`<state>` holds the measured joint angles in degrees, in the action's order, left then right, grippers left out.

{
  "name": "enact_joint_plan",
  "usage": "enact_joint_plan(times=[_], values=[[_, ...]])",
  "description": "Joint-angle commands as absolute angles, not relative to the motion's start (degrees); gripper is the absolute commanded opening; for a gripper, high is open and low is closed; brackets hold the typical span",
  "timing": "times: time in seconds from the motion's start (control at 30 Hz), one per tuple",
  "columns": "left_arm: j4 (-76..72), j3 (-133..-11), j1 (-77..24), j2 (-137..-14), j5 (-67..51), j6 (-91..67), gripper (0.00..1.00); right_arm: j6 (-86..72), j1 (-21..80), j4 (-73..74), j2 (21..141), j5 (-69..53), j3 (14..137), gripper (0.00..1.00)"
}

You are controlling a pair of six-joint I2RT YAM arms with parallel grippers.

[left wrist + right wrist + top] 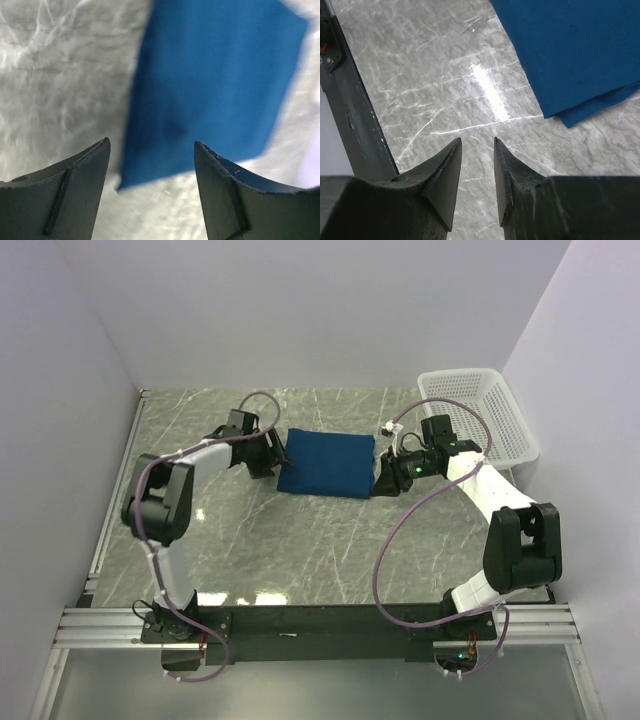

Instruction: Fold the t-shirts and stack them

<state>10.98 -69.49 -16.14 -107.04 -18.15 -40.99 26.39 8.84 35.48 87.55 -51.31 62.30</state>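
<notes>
The dark blue t-shirt (327, 463) lies folded into a flat rectangle on the marble table, its print hidden. My left gripper (275, 457) hovers at its left edge. In the left wrist view that gripper (151, 142) is open, its wide-apart fingers framing a corner of the t-shirt (210, 80) with nothing between them. My right gripper (385, 476) sits at the shirt's right edge. In the right wrist view the gripper (477, 141) is open by a narrow gap over bare marble, and the t-shirt (570, 50) lies ahead to the right, its layered corner showing.
A white mesh basket (480, 415) stands at the back right against the wall. White walls enclose the table on three sides. The dark rail (320, 622) with the arm bases runs along the near edge; a strip of it (350, 115) shows in the right wrist view.
</notes>
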Motion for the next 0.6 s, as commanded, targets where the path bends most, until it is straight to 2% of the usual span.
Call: enact_joint_plan(times=[0.0,0.17,0.27,0.37,0.4,0.47,0.57], values=[[17.14,-74.87,-16.35,-112.66,-21.08,-35.52,0.73,26.19,8.17,34.45,85.43,-53.79,61.96,0.4],[20.83,-80.5,-16.52,-119.52,-28.1,-32.17,0.71,26.89,7.3,35.59,86.31,-54.49,62.4,0.4],[22.76,-81.03,-16.96,-121.19,-30.31,-30.15,0.63,26.98,6.95,35.77,86.4,-54.75,62.58,0.4],[24.26,-81.04,-17.23,-122.6,-32.07,-28.92,0.46,27.07,6.68,35.95,86.48,-55.02,62.67,0.4],[24.52,-81.04,-17.23,-122.87,-33.04,-28.83,0.26,26.98,6.51,35.95,86.4,-55.11,62.67,0.4],[24.61,-80.77,-17.05,-122.96,-33.92,-29.0,0.01,26.98,6.33,36.04,86.22,-55.19,62.67,0.4],[22.33,-78.93,-14.25,-120.08,-34.63,-30.32,0.01,26.98,5.89,36.12,85.96,-55.46,62.58,0.4]])
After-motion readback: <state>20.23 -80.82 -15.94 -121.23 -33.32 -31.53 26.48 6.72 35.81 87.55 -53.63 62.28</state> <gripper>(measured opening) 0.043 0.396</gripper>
